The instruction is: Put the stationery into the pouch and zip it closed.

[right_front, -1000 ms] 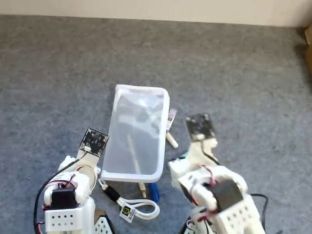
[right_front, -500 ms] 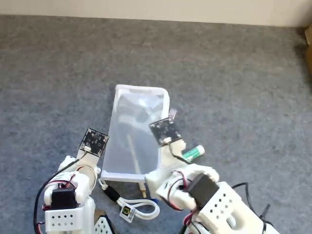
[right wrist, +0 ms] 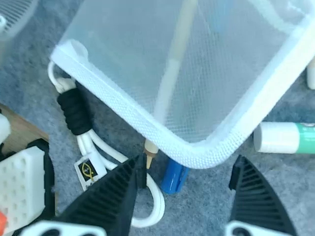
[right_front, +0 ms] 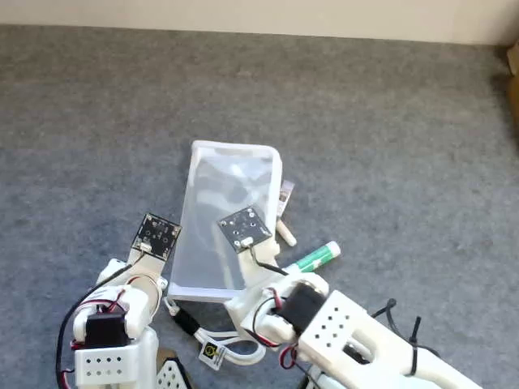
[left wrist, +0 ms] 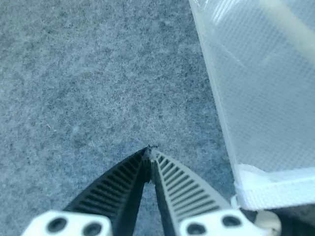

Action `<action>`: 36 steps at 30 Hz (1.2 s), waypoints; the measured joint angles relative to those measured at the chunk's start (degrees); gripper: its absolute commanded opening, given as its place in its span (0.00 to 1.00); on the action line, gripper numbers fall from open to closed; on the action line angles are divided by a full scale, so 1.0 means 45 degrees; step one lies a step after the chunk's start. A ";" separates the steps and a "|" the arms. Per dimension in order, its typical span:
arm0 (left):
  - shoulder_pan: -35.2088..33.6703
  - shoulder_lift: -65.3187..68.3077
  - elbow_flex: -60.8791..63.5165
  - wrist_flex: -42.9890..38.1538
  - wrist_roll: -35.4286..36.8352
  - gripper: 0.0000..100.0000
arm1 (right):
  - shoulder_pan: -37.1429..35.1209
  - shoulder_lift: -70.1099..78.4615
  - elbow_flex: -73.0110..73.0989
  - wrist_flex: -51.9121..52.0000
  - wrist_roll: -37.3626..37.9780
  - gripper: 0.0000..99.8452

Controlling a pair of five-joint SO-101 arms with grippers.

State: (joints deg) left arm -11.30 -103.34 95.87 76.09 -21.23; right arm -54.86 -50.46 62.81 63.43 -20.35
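A clear mesh pouch (right_front: 229,212) lies flat in the middle of the grey carpet. A beige pen (right wrist: 172,84) shows through the mesh, and its tip (right wrist: 149,149) pokes out at the near corner. Under that corner lies a blue item (right wrist: 173,179). A green and white glue stick (right_front: 316,258) and a white pen (right_front: 285,233) rest on the carpet by the pouch's right side. My right gripper (right wrist: 184,191) hangs open over the pouch's near corner, holding nothing. My left gripper (left wrist: 149,152) is shut and empty on the carpet just left of the pouch (left wrist: 261,93).
A white cord loop (right_front: 233,348) with a black sleeve (right wrist: 74,111) and a small tag (right wrist: 88,172) trails from the pouch's near end. A small flat item (right_front: 285,194) lies by the pouch's right edge. Open carpet stretches beyond the pouch and to both sides.
My right arm has swung left, from beside the pouch to over its near end. The glue stick it covered now lies in plain sight. The left arm has kept still.
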 measured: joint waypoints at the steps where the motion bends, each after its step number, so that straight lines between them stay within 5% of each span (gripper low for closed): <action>1: 0.0000 0.0000 0.0000 0.0000 0.0000 0.00 | -0.0039 0.0195 0.0000 -0.0313 0.0000 0.26; 20: 0.0000 0.0000 0.0000 0.0000 0.0000 0.00 | 0.2755 0.2540 0.0195 -0.3556 0.0000 0.27; 36: 0.0000 0.0000 0.0000 0.0000 0.0000 0.00 | 0.2598 0.2540 -0.2227 0.0508 0.0000 0.26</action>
State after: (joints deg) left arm -11.30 -103.34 95.87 76.09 -21.23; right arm -43.16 -39.03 52.79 65.71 -20.35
